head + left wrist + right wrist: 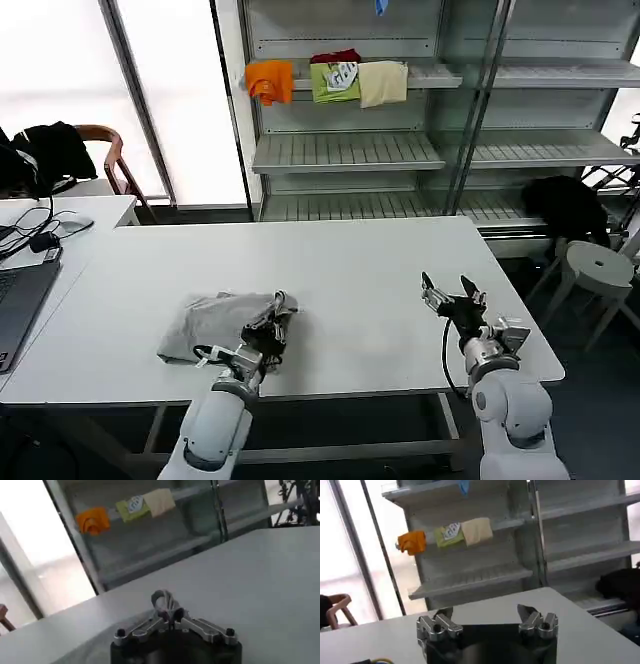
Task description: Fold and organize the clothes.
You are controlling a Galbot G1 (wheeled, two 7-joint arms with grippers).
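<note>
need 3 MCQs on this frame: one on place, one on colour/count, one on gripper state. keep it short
1. Where does the grey shirt lie on the white table?
A. Near the front edge, on the robot's left
B. At the far edge by the shelves
C. On the robot's right

2. How many folded garments lie on the upper shelf?
A. Two
B. Three
C. Five

3. How do the grippers stand?
A. Both open
B. Left gripper shut on a pinch of the shirt, right gripper open
C. Right shut, left open

Answers:
1 A: the shirt lies just ahead of the left arm.
2 B: an orange, a green and a cream one lie in a row.
3 B: the left wrist view shows fabric pinched at the tips; the right fingers stand apart, holding nothing.
</note>
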